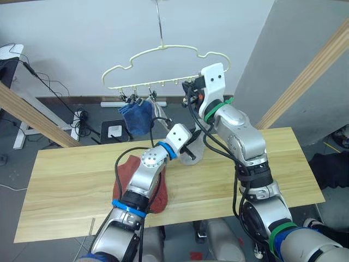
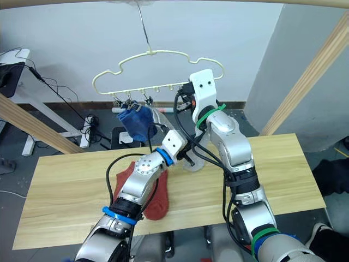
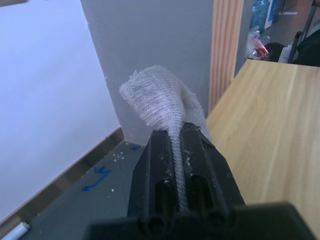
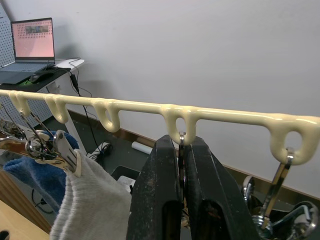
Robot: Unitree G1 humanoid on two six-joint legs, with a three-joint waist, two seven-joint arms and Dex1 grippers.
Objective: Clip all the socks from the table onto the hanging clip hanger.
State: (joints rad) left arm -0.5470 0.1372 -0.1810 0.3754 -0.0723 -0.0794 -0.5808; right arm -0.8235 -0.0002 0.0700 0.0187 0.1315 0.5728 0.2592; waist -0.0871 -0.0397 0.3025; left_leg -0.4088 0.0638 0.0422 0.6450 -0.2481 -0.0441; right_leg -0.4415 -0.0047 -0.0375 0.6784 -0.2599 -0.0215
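While the table (image 1: 65, 180) fills the lower half of the frame with a rust-red sock (image 1: 128, 174) lying left of centre under my left forearm, the clip hanger (image 1: 163, 68) hangs at upper centre. It already carries a blue sock (image 1: 137, 117) and a light grey sock (image 4: 90, 205) on clips toward its left end. My right gripper (image 4: 181, 165) is up at the hanger's bottom bar, fingers pressed together on a free clip (image 4: 182, 137) under one of the loops. My left gripper (image 3: 179, 150) sits mid-frame just above the table, fingers clamped on the edge of a second grey sock (image 3: 162, 95), cuff bunched above the tips. Judging from this, the step is feeding that cuff into the clip. To do it well: squeeze the clip fully open first, bring the left up from below so the cuff edge goes deep between the clip's teeth, let go with the right before the left. Risk: hanger swings, so move slowly.
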